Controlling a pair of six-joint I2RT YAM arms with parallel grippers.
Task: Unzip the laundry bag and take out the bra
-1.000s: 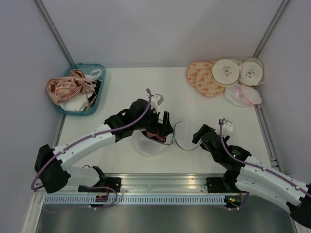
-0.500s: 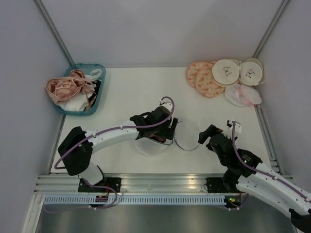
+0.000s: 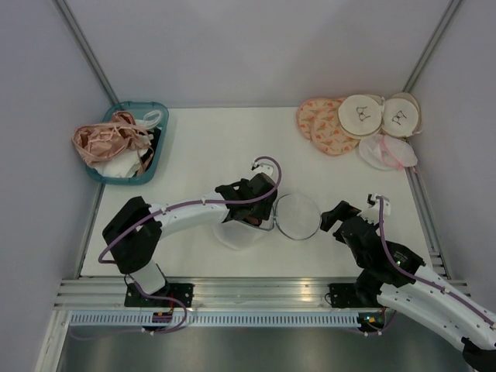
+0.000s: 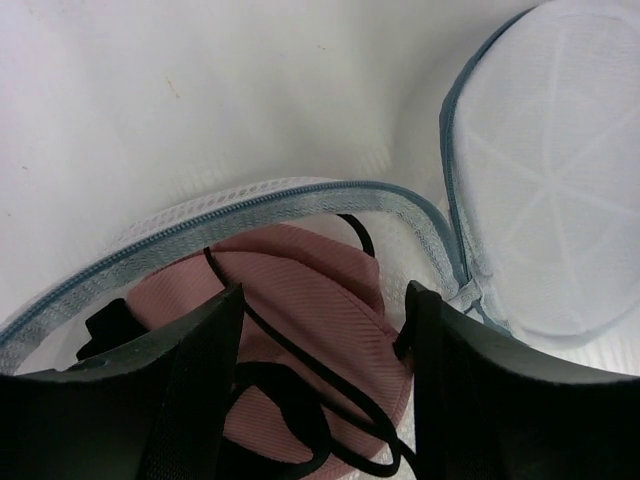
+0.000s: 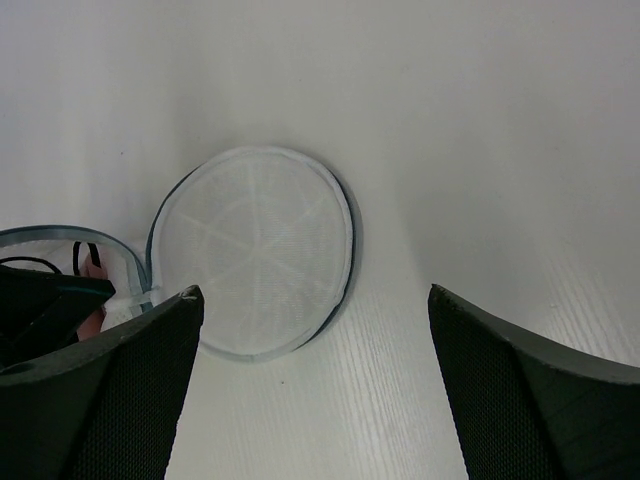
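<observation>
The laundry bag lies unzipped mid-table, its blue-grey rim gaping. Its round mesh lid lies flat to the right, still joined at the hinge. Inside sits the bra, pink with black straps. My left gripper reaches into the bag mouth with its jaws apart, one finger on each side of the pink cup; the right-hand one touches the cup's edge. My right gripper hovers open just right of the lid, holding nothing.
A teal basket of pink and white garments stands at the back left. Peach patterned pouches, cream pouches and a white mesh pouch sit at the back right. Grey walls enclose the table; a metal rail runs along the front.
My left gripper has pushed further into the bag mouth and its jaws have narrowed around the bra. The lid has dropped flat. My right gripper has drawn back to the right.
</observation>
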